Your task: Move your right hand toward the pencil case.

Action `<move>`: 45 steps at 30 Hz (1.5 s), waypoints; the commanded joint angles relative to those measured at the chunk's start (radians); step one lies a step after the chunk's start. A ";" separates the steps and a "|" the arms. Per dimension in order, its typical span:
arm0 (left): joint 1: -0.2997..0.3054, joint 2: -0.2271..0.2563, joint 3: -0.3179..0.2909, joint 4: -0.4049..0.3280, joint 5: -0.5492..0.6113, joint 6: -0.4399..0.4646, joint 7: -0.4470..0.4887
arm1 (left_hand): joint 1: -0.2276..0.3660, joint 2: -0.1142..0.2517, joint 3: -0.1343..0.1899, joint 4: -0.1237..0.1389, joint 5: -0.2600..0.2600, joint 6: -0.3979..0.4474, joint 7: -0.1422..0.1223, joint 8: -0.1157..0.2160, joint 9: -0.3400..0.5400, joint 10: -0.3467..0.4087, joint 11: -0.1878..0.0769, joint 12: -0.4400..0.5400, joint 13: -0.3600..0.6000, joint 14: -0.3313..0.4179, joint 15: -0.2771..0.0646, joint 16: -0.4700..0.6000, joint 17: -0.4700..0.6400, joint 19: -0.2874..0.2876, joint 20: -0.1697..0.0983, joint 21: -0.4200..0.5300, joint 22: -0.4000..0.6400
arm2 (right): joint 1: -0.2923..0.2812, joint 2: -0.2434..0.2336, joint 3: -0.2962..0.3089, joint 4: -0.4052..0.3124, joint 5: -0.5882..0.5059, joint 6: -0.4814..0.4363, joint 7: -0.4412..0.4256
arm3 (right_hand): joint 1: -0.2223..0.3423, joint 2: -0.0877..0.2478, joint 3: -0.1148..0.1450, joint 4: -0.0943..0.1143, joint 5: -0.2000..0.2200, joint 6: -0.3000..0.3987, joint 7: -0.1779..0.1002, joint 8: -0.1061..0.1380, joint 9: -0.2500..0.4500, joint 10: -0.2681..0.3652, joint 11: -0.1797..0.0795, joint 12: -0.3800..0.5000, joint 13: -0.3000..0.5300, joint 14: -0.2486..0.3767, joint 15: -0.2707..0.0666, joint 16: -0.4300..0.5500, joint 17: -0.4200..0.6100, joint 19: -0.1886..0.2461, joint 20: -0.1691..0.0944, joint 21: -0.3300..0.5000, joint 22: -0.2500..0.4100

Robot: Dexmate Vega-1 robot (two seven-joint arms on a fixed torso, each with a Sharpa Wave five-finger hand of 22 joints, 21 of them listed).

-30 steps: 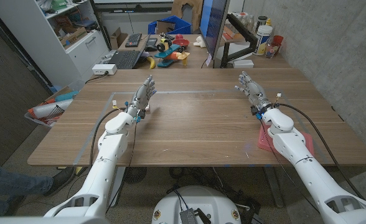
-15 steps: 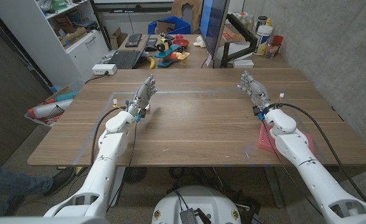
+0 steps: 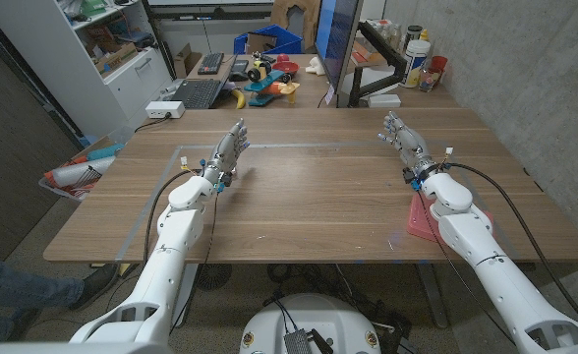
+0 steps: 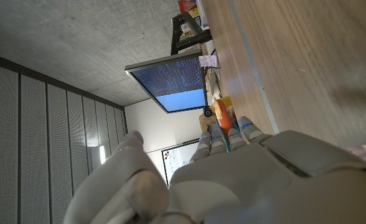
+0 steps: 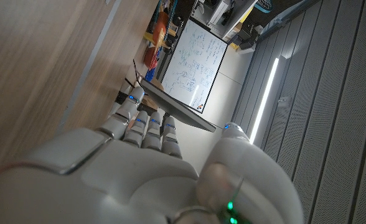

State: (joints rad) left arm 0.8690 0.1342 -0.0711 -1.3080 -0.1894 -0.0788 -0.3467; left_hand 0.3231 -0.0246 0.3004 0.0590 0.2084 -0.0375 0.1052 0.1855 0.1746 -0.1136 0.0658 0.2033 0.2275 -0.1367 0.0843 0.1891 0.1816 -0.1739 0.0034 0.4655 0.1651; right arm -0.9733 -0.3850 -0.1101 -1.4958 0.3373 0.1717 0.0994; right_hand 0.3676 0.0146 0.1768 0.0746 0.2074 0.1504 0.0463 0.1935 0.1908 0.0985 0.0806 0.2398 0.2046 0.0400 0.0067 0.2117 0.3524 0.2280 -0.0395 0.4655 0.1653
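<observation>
A pink pencil case (image 3: 423,218) lies near the table's front right edge, partly hidden under my right forearm. My right hand (image 3: 403,141) is open above the far right of the table, fingers stretched away from me, well beyond the case. My left hand (image 3: 227,153) is open on the left side, fingers pointing away, holding nothing. The palms of both hands show in the wrist views: the left hand (image 4: 233,174) and the right hand (image 5: 139,162), each with fingers extended over the wood.
A monitor (image 3: 334,39) on an arm stands at the table's far edge. Behind it lie toys and a keyboard (image 3: 199,92) on another desk. Bottles (image 3: 419,47) stand at the far right. A faint taped rectangle (image 3: 186,150) marks the tabletop.
My right hand and forearm have drifted slightly to the right. The left hand has barely moved.
</observation>
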 commanded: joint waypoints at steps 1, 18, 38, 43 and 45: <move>-0.006 0.008 -0.007 0.006 0.006 0.009 -0.001 | 0.000 0.008 0.000 -0.007 -0.001 0.009 0.001 0.004 0.005 -0.005 -0.002 0.004 0.000 -0.009 -0.001 0.001 0.001 -0.044 0.003 -0.003 0.005 | -0.013 -0.006 0.009 -0.009 -0.011 0.020 -0.002 | -0.006 0.000 -0.004 0.000 0.004 -0.002 -0.005 0.005 0.001 0.006 -0.001 -0.007 -0.001 0.012 0.004 0.009 -0.001 0.008 0.003 -0.006 0.002; -0.005 0.008 -0.007 0.003 0.009 0.018 -0.002 | 0.000 0.011 -0.001 -0.009 -0.002 0.009 0.001 0.003 0.005 -0.008 -0.001 0.004 -0.005 -0.012 0.000 0.001 0.001 -0.048 0.013 -0.014 0.005 | -0.020 -0.027 0.018 -0.016 -0.016 0.028 0.018 | -0.009 0.003 -0.006 -0.001 0.005 -0.008 -0.007 0.002 0.001 0.011 -0.002 -0.009 -0.001 0.016 0.002 0.009 -0.006 0.022 0.000 -0.012 0.002; -0.012 0.018 0.002 -0.007 0.020 0.038 -0.008 | -0.001 0.013 -0.002 -0.012 -0.004 0.011 0.002 0.003 0.005 -0.009 0.000 0.004 -0.010 -0.014 0.001 0.001 0.001 -0.047 0.017 -0.025 0.006 | -0.060 -0.052 0.044 -0.064 -0.028 0.039 0.014 | -0.010 0.006 -0.007 -0.003 0.007 -0.013 -0.005 0.001 0.001 0.016 0.000 -0.012 -0.001 0.027 0.004 0.011 -0.012 0.039 0.004 -0.018 0.001; -0.016 0.022 0.002 -0.002 0.022 0.043 -0.011 | -0.001 0.015 -0.003 -0.014 -0.004 0.019 0.018 0.006 0.005 -0.001 0.015 0.007 -0.013 -0.009 0.011 0.003 0.000 -0.040 0.012 -0.030 0.006 | -0.067 -0.056 0.048 -0.076 -0.030 0.037 0.013 | -0.011 0.006 -0.007 -0.003 0.007 -0.013 -0.005 0.002 0.001 0.017 -0.002 -0.013 -0.001 0.028 0.003 0.011 -0.013 0.042 0.004 -0.020 0.001; -0.014 0.023 0.001 -0.003 0.023 0.041 -0.011 | -0.001 0.015 -0.004 -0.014 -0.004 0.020 0.020 0.006 0.005 -0.001 0.015 0.007 -0.013 -0.010 0.011 0.003 0.000 -0.039 0.012 -0.031 0.006 | -0.071 -0.058 0.050 -0.082 -0.033 0.035 0.010 | -0.011 0.006 -0.008 -0.003 0.007 -0.012 -0.001 0.002 0.001 0.019 -0.001 -0.013 -0.001 0.031 0.005 0.011 -0.014 0.044 0.005 -0.021 0.001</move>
State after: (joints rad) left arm 0.8589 0.1519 -0.0714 -1.3150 -0.1732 -0.0471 -0.3527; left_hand 0.3178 -0.0193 0.2923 0.0509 0.2062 -0.0247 0.1179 0.1855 0.1746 -0.1152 0.0748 0.2033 0.2136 -0.1419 0.0895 0.1891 0.1818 -0.1739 0.0112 0.4393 0.1650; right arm -1.0246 -0.4311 -0.0723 -1.5475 0.3131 0.2101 0.1170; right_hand 0.3623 0.0201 0.1724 0.0702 0.2113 0.1372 0.0412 0.1935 0.1910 0.1092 0.0768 0.2322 0.1998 0.0592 0.0088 0.2196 0.3386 0.2632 -0.0328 0.4469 0.1652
